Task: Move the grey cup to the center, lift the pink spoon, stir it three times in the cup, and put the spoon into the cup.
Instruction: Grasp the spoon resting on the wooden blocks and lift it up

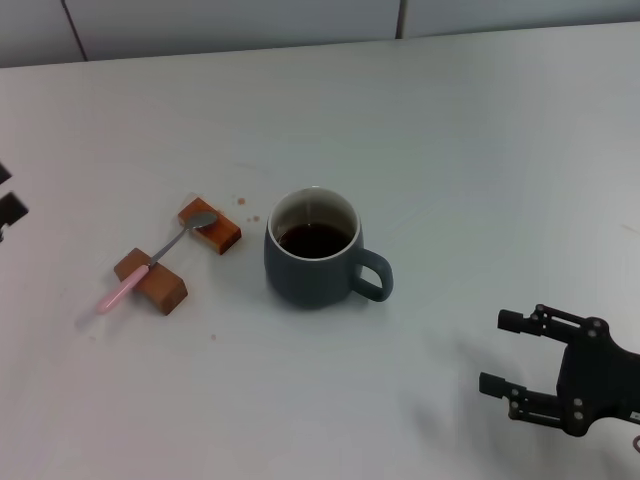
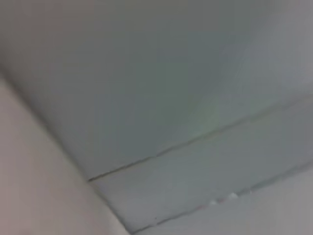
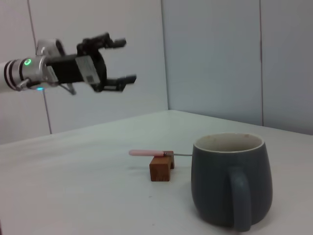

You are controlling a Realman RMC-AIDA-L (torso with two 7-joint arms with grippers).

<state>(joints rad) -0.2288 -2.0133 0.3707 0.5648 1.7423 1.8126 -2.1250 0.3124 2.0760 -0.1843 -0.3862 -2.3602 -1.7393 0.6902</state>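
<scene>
The grey cup [image 1: 312, 265] stands near the middle of the table, with dark liquid inside and its handle pointing toward my right side. It also fills the near part of the right wrist view [image 3: 229, 178]. The pink spoon [image 1: 150, 265] lies across two brown blocks to the cup's left, with its metal bowl on the farther block. The spoon's pink handle [image 3: 145, 152] shows beyond the cup. My right gripper [image 1: 496, 352] is open and empty, low at the front right and well clear of the cup. My left gripper [image 3: 127, 59] hangs open above the table, far off at the left edge [image 1: 8, 205].
The two brown blocks [image 1: 152, 280] [image 1: 212, 226] hold the spoon up off the table. A few small crumbs lie near them. The white table [image 1: 450, 150] runs back to a panelled wall. The left wrist view shows only pale panels [image 2: 195, 98].
</scene>
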